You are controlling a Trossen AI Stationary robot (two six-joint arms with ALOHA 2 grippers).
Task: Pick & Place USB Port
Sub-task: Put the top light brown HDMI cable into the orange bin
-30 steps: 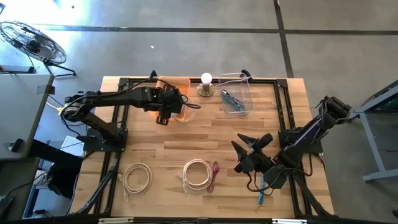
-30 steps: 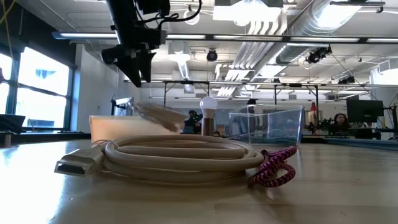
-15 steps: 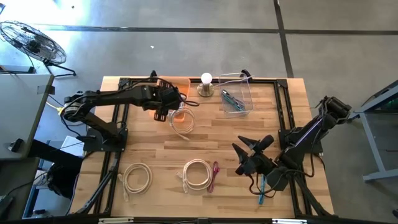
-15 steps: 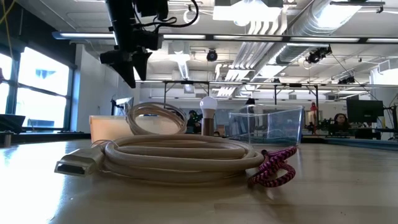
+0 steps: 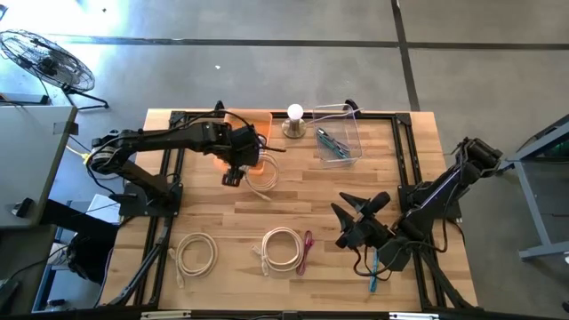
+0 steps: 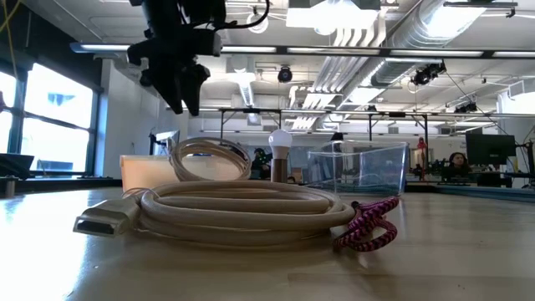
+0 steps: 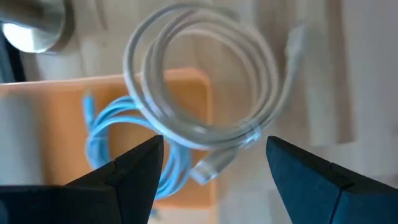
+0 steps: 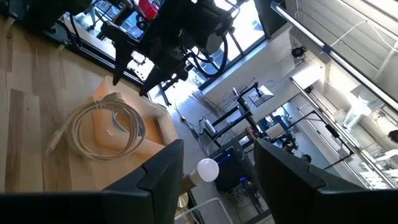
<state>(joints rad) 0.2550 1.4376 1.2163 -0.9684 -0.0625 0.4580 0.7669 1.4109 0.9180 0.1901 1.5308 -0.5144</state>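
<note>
**Desk:** Where does the left gripper (image 5: 233,169) stand?

**Photographer:** Above the table, near the orange bin (image 5: 242,126), fingers spread wide with nothing between them. A coiled white cable (image 5: 263,172) lies beneath it, half on the bin's edge, half on the wooden table (image 5: 213,204). A blue cable (image 7: 102,146) sits inside the bin.

**Desk:** Why half on the rim?

**Photographer:** My reading: the coil was meant for the bin and came to rest on its edge.

**Desk:** The right gripper (image 5: 359,213)?

**Photographer:** Waiting well above the table's right side, jaws parted, empty. Two more coils, a cream cable (image 5: 196,252) and a white cable with a pink cord beside it, wait at the near edge, well apart from the clear bin (image 5: 338,142).
</note>
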